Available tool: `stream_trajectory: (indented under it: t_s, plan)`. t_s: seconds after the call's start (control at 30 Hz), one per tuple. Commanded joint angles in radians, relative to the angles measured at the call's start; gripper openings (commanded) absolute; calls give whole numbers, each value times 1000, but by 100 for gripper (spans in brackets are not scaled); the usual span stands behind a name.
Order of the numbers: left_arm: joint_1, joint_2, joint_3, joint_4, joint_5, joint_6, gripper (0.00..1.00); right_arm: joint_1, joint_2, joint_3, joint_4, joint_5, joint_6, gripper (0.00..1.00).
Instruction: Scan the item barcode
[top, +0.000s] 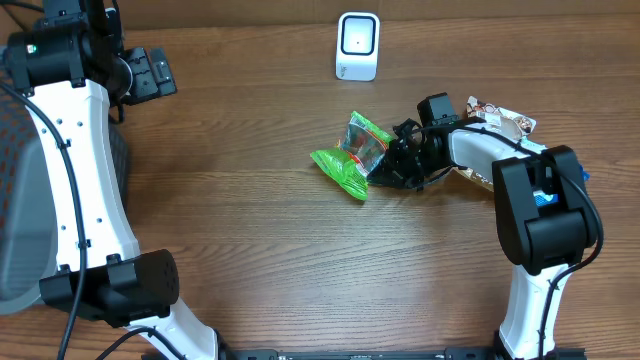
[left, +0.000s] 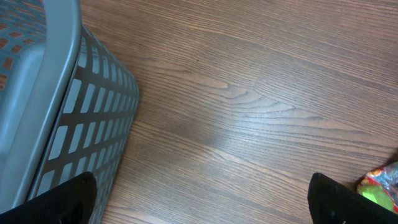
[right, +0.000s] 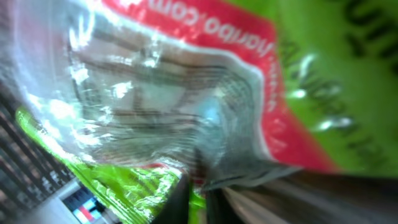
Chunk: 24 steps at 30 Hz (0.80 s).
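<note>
Green candy bag (right: 155, 106), pinched by right gripper (top: 392, 160) near middle of desk (top: 300, 280); left gripper (left: 205, 199), spread wide beside grey basket (left: 37, 93), left edge.

Both arms (top: 75, 170): white shells, black joints (top: 130, 285); fingers (left: 348, 199) seemingly black.

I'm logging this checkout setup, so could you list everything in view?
bag: one, green with red and a clear panel, table centre, one edge in the right gripper
scanner: one, white, far edge, centre
packets: at least two, one white and brown, another blue, far right, partly behind the right arm
basket: one, grey lattice, left side
table: one, brown wood grain, under everything
arms: two, white and black, one at each side
left gripper: one, black, open, over bare table beside the basket
right gripper: one, black, shut on the bag
</note>
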Motion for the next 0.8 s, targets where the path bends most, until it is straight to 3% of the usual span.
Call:
stream_trajectory:
  t_s: [0.0,0.33,0.37,0.4,0.5,0.57,0.63,0.77]
  plan:
    - [-7,10,5,0,2,19,100,-10,9,9,6,16,-1,4]
    - [-7,10,5,0,2,19,100,-1,-171,27,-49,155,9,4]
    - [-7,10,5,0,2,19,100,2,-182,27,-69,155,41,19]
    - [-7,10,5,0,2,19,100,7,-186,27,-93,153,81,43]
    - [-7,10,5,0,2,19,100,39,-181,23,-158,130,139,83]
    - [-7,10,5,0,2,18,100,73,-177,10,-172,130,162,95]
    - [-7,10,5,0,2,19,100,111,-175,-11,-164,151,206,99]
    - [-7,10,5,0,2,19,99,174,-173,-58,-121,274,362,100]
